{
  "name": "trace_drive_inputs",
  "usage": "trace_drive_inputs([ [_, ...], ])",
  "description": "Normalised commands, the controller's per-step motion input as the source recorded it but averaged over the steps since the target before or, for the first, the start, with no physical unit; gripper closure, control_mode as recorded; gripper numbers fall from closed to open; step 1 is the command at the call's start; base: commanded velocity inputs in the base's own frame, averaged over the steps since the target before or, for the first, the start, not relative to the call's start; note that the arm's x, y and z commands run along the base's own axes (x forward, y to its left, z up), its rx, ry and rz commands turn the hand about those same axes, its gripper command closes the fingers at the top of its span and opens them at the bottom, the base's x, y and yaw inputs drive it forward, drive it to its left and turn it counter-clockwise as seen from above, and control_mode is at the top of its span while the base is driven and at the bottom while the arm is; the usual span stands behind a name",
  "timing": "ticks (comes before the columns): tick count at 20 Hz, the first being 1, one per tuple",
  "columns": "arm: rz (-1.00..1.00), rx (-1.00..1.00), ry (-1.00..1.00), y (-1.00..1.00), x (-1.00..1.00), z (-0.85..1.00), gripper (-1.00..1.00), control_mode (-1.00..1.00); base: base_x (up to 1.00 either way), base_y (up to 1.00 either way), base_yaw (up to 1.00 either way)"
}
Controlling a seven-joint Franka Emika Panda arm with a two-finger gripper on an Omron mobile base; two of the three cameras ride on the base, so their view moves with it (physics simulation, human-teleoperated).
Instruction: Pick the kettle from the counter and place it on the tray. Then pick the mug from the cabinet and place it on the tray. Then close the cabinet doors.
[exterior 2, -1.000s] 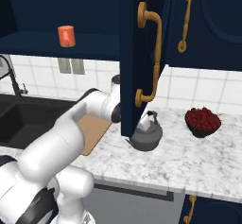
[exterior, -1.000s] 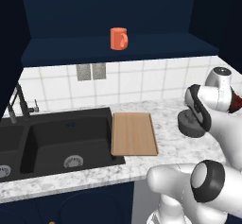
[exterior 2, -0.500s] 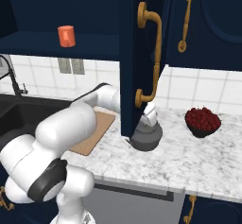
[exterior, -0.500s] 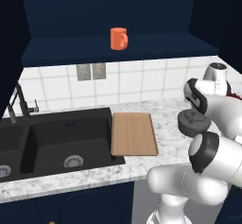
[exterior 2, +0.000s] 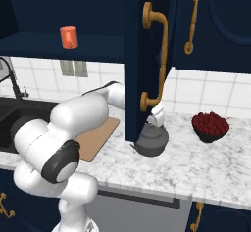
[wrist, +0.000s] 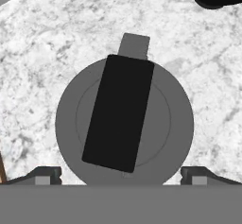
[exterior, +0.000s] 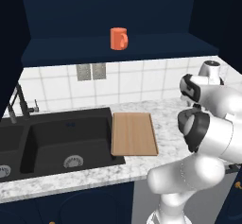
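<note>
Our gripper [wrist: 121, 175] hangs straight above the kettle [wrist: 124, 124], fingers [wrist: 41, 175] spread wide, one tip at each side of the round grey body, and we cannot see either one touching it. Nothing is held. Looking down from the hand, we see the black handle running across the top of the lid, the short spout pointing away from us, and speckled counter [wrist: 56, 48] all round.

From the right base view, the kettle [exterior 2: 152, 141] sits on the counter [exterior 2: 196, 167], just below the edge of an open cabinet door [exterior 2: 139, 59] with its gold handle, and our white hand is right on top of it. To the right of the kettle, well apart, stands the dark bowl of red fruit [exterior 2: 210, 126].

Left of the kettle lies the tray [exterior: 133, 133], flat on the counter just beside the black sink [exterior: 52, 140]. Up on the navy cabinet shelf [exterior: 71, 53], the orange mug [exterior: 118, 38] stands upright, handle to the right.
</note>
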Motion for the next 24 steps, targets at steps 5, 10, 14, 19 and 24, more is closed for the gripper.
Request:
trace_drive_inputs([
  [5,0.0,0.03,0.05,-0.03,0.26,-0.23,-1.0,-1.0,0.0,0.0,0.0],
  [10,0.0,0.03,0.04,-0.06,0.26,-0.16,-1.0,-1.0,0.0,0.0,0.0],
  [14,0.0,0.0,0.0,-0.11,0.01,-0.26,1.0,-1.0,0.0,0.0,0.0],
  [19,0.0,0.0,0.0,-0.03,0.0,-0.22,1.0,-1.0,0.0,0.0,0.0],
  [24,0.0,0.0,0.0,0.03,-0.06,-0.07,1.0,-1.0,0.0,0.0,0.0],
])
